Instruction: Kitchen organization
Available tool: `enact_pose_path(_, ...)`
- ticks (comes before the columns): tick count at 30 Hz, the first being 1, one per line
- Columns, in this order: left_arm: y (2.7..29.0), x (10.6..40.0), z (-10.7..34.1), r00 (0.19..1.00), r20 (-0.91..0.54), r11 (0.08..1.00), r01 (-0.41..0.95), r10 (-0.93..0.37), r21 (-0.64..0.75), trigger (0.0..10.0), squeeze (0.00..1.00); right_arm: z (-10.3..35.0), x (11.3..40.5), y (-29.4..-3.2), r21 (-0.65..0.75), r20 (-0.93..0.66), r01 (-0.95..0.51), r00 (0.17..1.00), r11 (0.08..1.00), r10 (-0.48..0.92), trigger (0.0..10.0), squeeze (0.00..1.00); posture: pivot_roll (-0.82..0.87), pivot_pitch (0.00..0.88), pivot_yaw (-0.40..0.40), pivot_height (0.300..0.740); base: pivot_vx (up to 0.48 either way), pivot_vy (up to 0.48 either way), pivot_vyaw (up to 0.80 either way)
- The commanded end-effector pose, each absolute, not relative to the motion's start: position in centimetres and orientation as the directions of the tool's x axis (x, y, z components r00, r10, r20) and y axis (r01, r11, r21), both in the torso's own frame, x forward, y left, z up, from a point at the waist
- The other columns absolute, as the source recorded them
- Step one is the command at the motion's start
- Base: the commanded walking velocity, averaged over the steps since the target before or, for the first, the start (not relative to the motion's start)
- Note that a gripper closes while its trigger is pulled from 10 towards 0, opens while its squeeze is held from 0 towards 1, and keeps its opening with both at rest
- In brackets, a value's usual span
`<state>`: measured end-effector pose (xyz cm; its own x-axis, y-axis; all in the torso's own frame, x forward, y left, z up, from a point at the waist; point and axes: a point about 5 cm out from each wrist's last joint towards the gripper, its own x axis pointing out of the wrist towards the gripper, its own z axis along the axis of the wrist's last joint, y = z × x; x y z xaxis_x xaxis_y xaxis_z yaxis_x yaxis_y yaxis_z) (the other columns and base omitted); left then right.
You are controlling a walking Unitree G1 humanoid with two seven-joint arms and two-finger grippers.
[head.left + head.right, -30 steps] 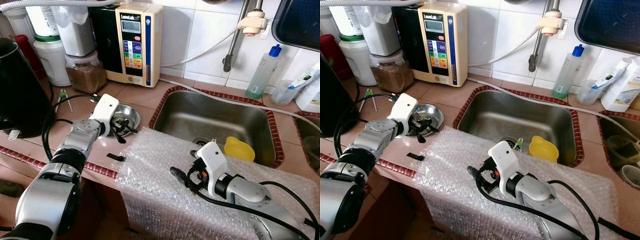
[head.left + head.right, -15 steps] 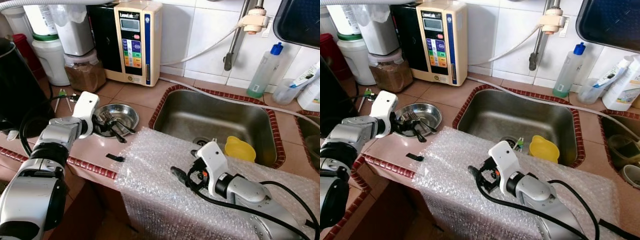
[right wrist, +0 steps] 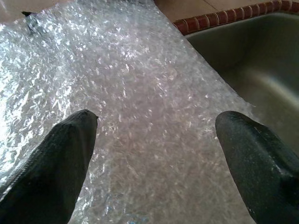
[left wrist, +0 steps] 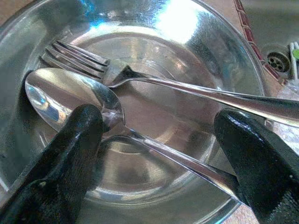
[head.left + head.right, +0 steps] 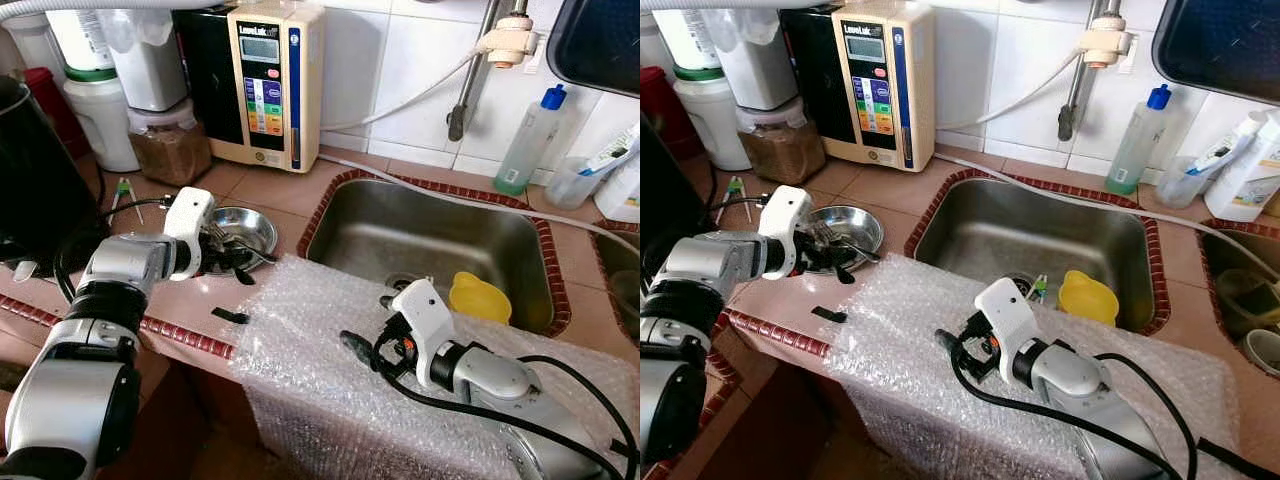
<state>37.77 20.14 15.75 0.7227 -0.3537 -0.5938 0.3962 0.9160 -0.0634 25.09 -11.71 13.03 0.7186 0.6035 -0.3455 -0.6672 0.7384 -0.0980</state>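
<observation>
Terracotta tiles covered the table (image 5: 270,190), with a steel sink (image 5: 430,245) sunk into it and a sheet of bubble wrap (image 5: 320,380) draped over its front edge. Against the wall stood a cream water ioniser (image 5: 265,85), and a yellow cup (image 5: 478,297) lay in the sink near the drain.

Left of the sink sat a small steel bowl (image 5: 248,228) holding a spoon (image 4: 70,95) and a fork (image 4: 77,56). The left claw (image 4: 159,135) was down inside the bowl, its fingers (image 4: 79,133) spread wide with nothing gripped. The spoon's handle ran slantwise across the gap between them, from the bowl of the spoon by one finger toward the other finger, so it lay more along the closing line than across it. The fork's handle crossed just beyond it. The left arm was clearly the nearer one, and a squeeze here could take the spoon and might catch the fork too.

The right claw (image 3: 154,140) rested low over the bubble wrap beside the sink, also spread wide and empty.

Both handle ends ran out of the wrist view, so their full length was cut off. A small black scrap (image 5: 230,316) lay on the table edge; what it was could not be made out.
</observation>
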Motion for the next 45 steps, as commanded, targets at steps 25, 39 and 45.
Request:
enact_pose_path(25,20.0,36.8,13.3,0.721,-0.621,0.925,0.379,-0.305,-0.015,0.0,0.0,13.1,25.4,-11.7,-0.136,-0.347,-0.669,0.723,0.73,0.598,10.0,0.0,0.07,0.0,0.031,0.74,0.0,0.0,0.0)
enact_pose_path(39,19.4,37.9,14.0,0.767,-0.587,0.919,0.383,-0.259,0.095,0.0,0.0,13.0,25.3,-11.7,-0.131,-0.347,-0.669,0.722,0.731,0.599,10.0,0.0,0.06,0.0,0.031,0.74,0.0,0.0,0.0)
enact_pose_path(45,20.1,38.5,15.1,0.785,-0.576,0.894,0.403,-0.228,0.194,0.0,0.0,13.1,25.4,-11.9,-0.134,-0.347,-0.663,0.728,0.737,0.591,10.0,0.0,0.06,0.0,0.031,0.74,0.0,0.0,0.0)
